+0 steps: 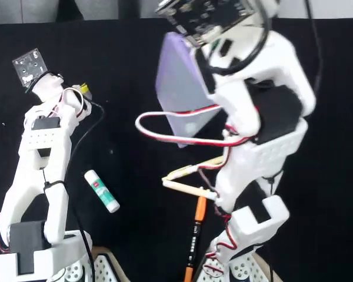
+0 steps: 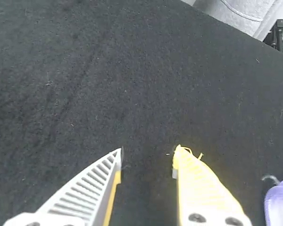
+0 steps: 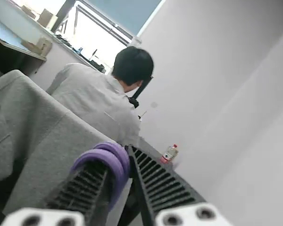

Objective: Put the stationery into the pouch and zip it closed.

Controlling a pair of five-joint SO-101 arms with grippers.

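One lilac fabric pouch held up above the black cloth-covered table by the right gripper.
Its jaws are clamped on the pouch's strap, and the left gripper has its jaws apart just above the cloth. On the table lie one white glue stick, one orange-and-black pen and two pale slender sticks.

Prob. office: window, desk w/ boxes.

pouch: 1, purple
glue stick: 1
orange pen: 1
pale thin sticks: 2, kind unclear
arms: 2 (left arm, right arm)
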